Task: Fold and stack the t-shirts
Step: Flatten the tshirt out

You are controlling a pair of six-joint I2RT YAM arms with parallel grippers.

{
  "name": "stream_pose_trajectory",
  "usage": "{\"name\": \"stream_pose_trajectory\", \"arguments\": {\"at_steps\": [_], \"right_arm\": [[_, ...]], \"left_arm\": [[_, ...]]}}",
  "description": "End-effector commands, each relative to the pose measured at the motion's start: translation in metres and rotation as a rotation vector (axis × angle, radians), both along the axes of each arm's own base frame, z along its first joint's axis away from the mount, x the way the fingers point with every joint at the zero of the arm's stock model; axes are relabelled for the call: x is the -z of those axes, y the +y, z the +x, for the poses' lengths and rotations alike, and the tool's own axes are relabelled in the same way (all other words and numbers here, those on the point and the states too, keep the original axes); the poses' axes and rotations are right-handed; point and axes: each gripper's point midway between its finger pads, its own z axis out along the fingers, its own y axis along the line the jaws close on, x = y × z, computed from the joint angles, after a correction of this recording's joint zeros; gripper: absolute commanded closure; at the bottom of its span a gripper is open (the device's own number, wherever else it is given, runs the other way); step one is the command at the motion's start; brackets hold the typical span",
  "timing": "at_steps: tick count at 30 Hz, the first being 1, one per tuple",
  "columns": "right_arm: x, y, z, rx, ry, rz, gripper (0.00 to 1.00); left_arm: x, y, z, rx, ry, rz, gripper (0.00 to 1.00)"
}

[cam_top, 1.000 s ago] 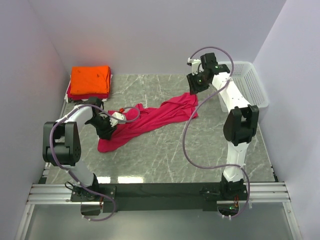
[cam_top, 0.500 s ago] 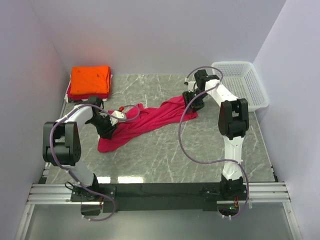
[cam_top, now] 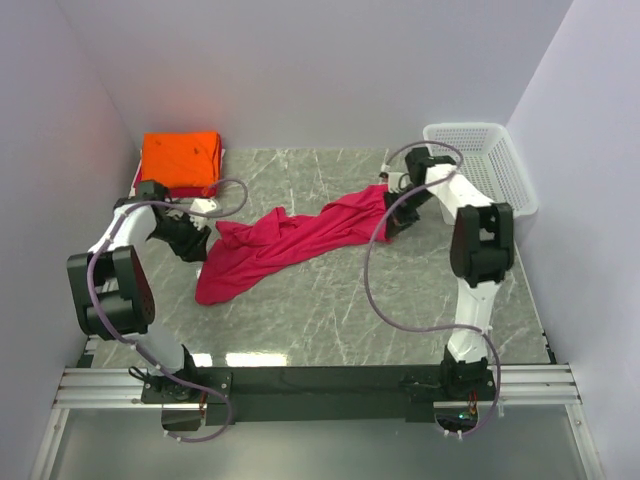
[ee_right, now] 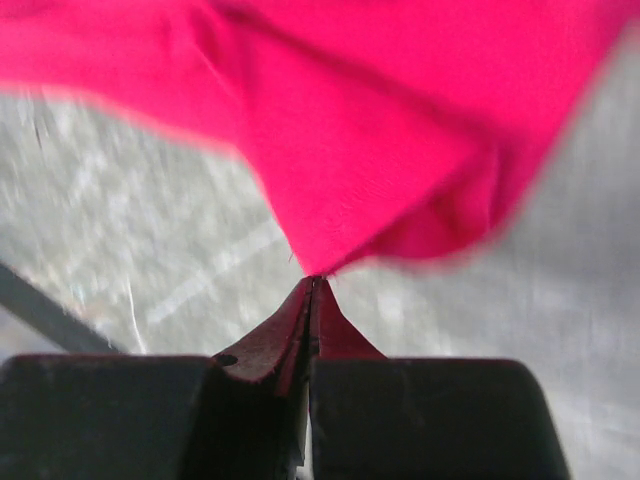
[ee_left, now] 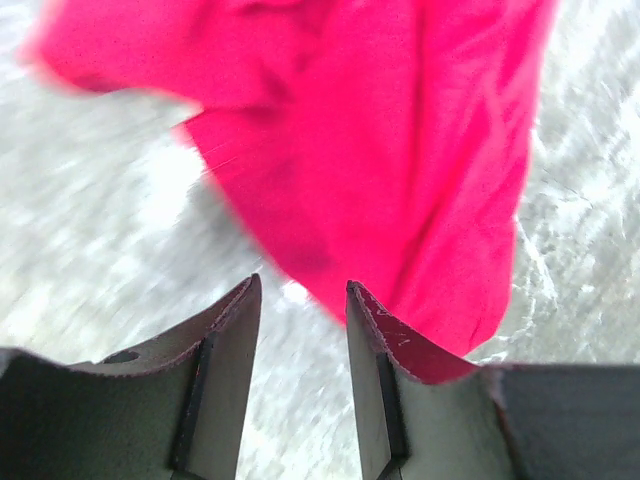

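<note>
A crimson-pink t-shirt (cam_top: 290,240) lies crumpled in a long diagonal band across the marble table. My left gripper (cam_top: 197,243) sits just off its left edge, open, with bare table between its fingers; in the left wrist view the gripper (ee_left: 300,290) points at the shirt (ee_left: 380,150) ahead. My right gripper (cam_top: 392,213) is at the shirt's far right end, shut on a pinch of cloth. The right wrist view shows the closed tips (ee_right: 313,280) with the shirt's edge (ee_right: 380,120) coming out of them. A folded bright orange t-shirt (cam_top: 180,158) lies on a red one at the back left.
A white mesh basket (cam_top: 465,128) stands at the back right corner, just behind the right arm. Grey walls close in the table on three sides. Purple cables loop from both arms over the table.
My left gripper has drawn back left off the shirt and opened wider. The right gripper came down to the shirt's right end and shut on it.
</note>
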Motion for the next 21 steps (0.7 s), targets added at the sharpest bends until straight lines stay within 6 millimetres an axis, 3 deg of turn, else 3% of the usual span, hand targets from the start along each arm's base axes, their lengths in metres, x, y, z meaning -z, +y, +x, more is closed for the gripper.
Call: {"name": "stream_pose_trajectory", "arguments": {"at_steps": [1, 5, 6, 9, 15, 18, 21], "right_arm": [[-0.054, -0.023, -0.029, -0.063, -0.107, 0.008, 1.00], [-0.038, -0.038, -0.073, -0.131, -0.048, -0.048, 1.00], [-0.025, -0.045, -0.086, -0.137, -0.021, -0.083, 1.00], [-0.005, -0.056, -0.103, -0.144, -0.002, -0.137, 1.00], [0.008, -0.064, -0.115, -0.145, 0.010, -0.173, 1.00], [0.005, -0.060, -0.107, -0.120, 0.001, -0.157, 1.00], [-0.002, -0.049, -0.095, -0.091, -0.008, -0.107, 0.87]], "left_arm": [[-0.039, -0.002, 0.013, -0.058, -0.095, -0.081, 0.55], [-0.037, -0.003, 0.018, -0.107, -0.096, -0.100, 0.54], [-0.033, 0.000, 0.026, -0.150, -0.095, -0.097, 0.54], [-0.021, 0.005, 0.035, -0.231, -0.069, -0.096, 0.54], [-0.012, 0.007, 0.055, -0.302, -0.054, -0.125, 0.47], [-0.008, 0.001, 0.061, -0.309, -0.015, -0.165, 0.46], [-0.006, -0.005, 0.066, -0.308, -0.001, -0.196, 0.46]]}}
